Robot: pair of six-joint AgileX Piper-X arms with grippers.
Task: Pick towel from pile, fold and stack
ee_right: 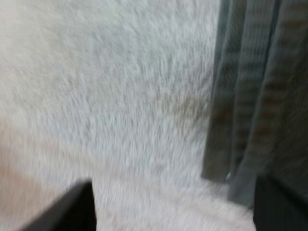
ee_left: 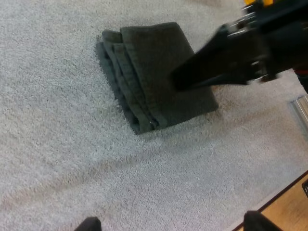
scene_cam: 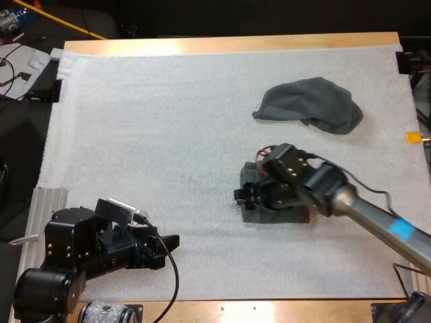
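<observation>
A crumpled dark grey-green towel (scene_cam: pixel 306 104) lies on the mat at the far right. A folded towel (scene_cam: pixel 283 214) lies nearer, right of centre. My right gripper (scene_cam: pixel 244 200) hovers over the folded towel's left edge. In the right wrist view its fingers (ee_right: pixel 67 207) stand apart, one above bare mat and one above the towel's layered edge (ee_right: pixel 255 96), with nothing between them. My left gripper (scene_cam: pixel 168 250) is held high near the front left, open and pointing towards the folded towel (ee_left: pixel 154 77), whose stacked layers show beneath the right arm's gripper (ee_left: pixel 231 53).
The white mat (scene_cam: pixel 168 134) covers most of the wooden table (scene_cam: pixel 236 44). A metal plate (scene_cam: pixel 47 202) sits at the mat's left edge. The table's front edge (ee_left: pixel 288 211) lies close to my left gripper.
</observation>
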